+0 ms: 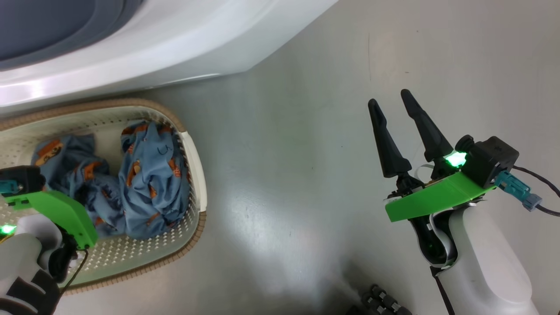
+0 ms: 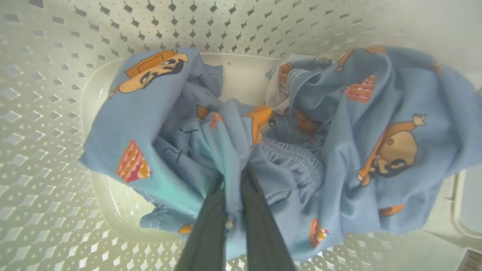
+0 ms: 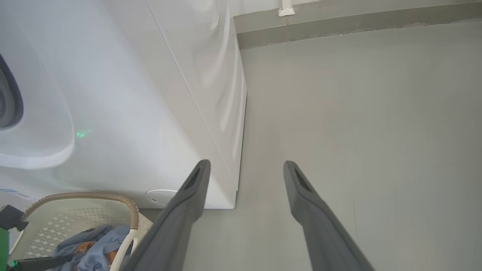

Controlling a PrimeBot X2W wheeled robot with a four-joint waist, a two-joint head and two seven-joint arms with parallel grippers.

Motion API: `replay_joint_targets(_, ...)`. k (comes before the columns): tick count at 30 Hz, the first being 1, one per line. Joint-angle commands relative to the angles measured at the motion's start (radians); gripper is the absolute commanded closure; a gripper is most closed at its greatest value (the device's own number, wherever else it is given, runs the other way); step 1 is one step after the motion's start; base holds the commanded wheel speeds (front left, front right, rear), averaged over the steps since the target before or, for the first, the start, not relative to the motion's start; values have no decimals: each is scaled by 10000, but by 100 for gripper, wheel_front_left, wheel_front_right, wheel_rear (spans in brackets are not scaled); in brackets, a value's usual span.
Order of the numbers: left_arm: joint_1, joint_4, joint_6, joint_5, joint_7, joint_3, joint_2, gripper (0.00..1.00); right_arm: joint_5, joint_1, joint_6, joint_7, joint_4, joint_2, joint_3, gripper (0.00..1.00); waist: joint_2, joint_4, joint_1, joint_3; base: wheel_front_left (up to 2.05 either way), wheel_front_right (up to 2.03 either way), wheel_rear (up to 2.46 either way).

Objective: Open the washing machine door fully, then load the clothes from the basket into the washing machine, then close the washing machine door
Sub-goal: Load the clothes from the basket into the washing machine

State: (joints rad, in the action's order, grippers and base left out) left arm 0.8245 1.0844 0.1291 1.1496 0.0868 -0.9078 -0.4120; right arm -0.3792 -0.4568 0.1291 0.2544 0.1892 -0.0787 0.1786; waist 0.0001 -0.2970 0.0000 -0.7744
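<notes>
Down in the basket (image 1: 197,183), the left claw (image 2: 230,180) reaches into the clothes (image 2: 376,124), its fingers (image 2: 209,229) pinched together on a blue fold. The right claw (image 1: 389,98) hovers spread apart over open floor (image 1: 297,183), well clear of the washing machine (image 1: 175,48) corner. The basket's rim sits just beside the machine's front.

The left gripper (image 2: 233,175) reaches down from its pale forearm (image 1: 22,256), its 2 dark fingers (image 2: 209,229) pinched together on a fold of the clothes (image 2: 361,124). The right gripper (image 1: 389,98) hangs well apart, its 2 fingers (image 1: 387,144) spread wide.
</notes>
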Motion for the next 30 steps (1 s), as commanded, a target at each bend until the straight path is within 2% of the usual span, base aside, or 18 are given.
replay_joint_targets(1,-14,-51,15,152,57,131,-339,100,65,103,16,74,-199,38,125,0,-1,66,0,126,0,0,0)
replay_joint_targets(11,-600,-164,15,882,818,-227,-161,100,-59,365,16,74,65,-13,-20,0,-1,480,0,1374,0,0,0)
replay_joint_targets(23,-1777,-754,15,1199,1719,-523,33,100,-276,1547,16,74,567,-471,-203,0,-1,1142,0,3825,0,0,0)
replay_joint_targets(25,-1914,-921,15,1059,1739,-353,17,100,-316,1777,16,74,619,-573,-247,0,-1,1244,0,4206,0,0,0)
replay_joint_targets(30,-2447,-1602,15,82,1746,925,27,100,-403,2310,16,74,656,-850,-393,0,-1,1529,0,5012,0,0,0)
